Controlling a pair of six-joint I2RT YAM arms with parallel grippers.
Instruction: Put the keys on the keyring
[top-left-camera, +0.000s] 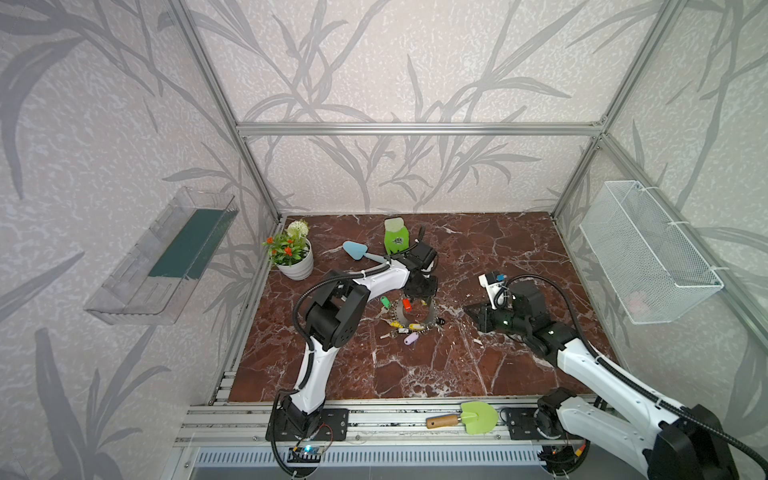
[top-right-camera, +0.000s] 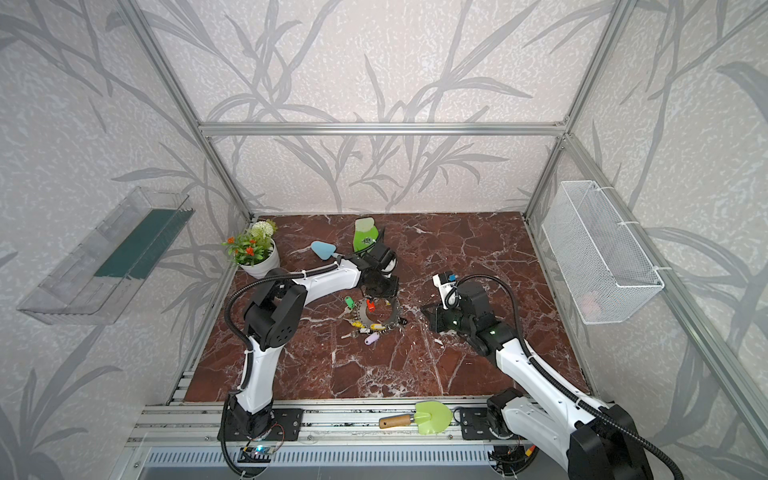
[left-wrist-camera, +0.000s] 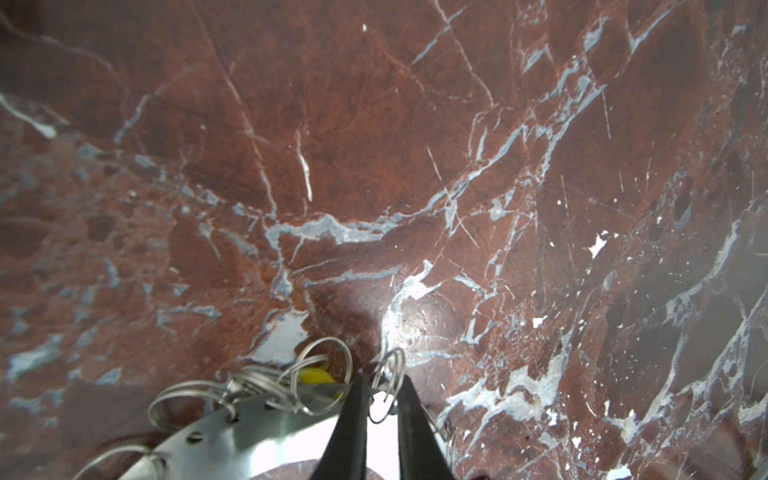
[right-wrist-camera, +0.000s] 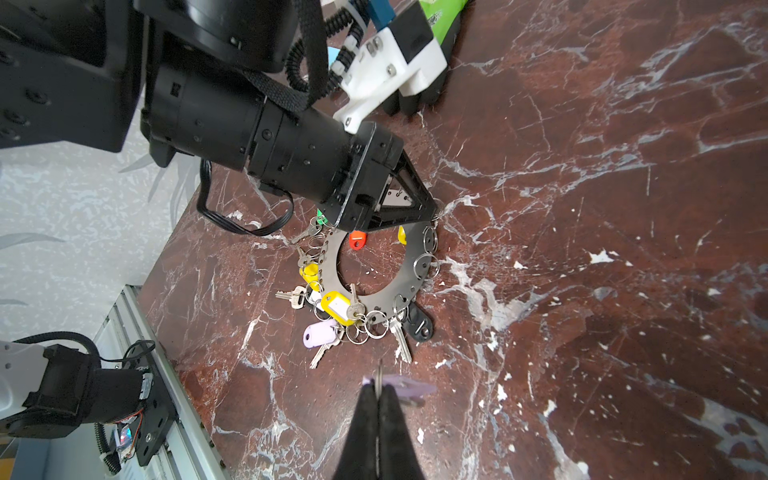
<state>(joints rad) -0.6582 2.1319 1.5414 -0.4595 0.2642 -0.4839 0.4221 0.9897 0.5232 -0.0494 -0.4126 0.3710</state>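
The keyring (top-left-camera: 400, 311) (right-wrist-camera: 397, 286), a flat grey metal disc with an open centre, lies mid-table. Wire loops hang along its rim. Keys hang on or lie by it: a red tag (right-wrist-camera: 357, 240), a yellow tag (right-wrist-camera: 338, 307), a lilac tag (right-wrist-camera: 319, 334), a black tag (right-wrist-camera: 419, 326) and a green tag (top-left-camera: 384, 300). My left gripper (left-wrist-camera: 382, 384) (right-wrist-camera: 434, 210) points down at the far rim, and its fingers pinch one wire loop (left-wrist-camera: 388, 370). My right gripper (right-wrist-camera: 378, 388) (top-left-camera: 465, 308) hovers to the right of the keyring. It is shut on the thin metal ring of another lilac key (right-wrist-camera: 411, 390).
A flower pot (top-left-camera: 293, 259), a blue trowel (top-left-camera: 356, 249) and a green pouch (top-left-camera: 395, 237) stand behind the left arm. A green trowel with a wooden handle (top-left-camera: 471, 417) lies on the front rail. A wire basket (top-left-camera: 648, 253) and a clear shelf (top-left-camera: 166, 257) hang on the side walls.
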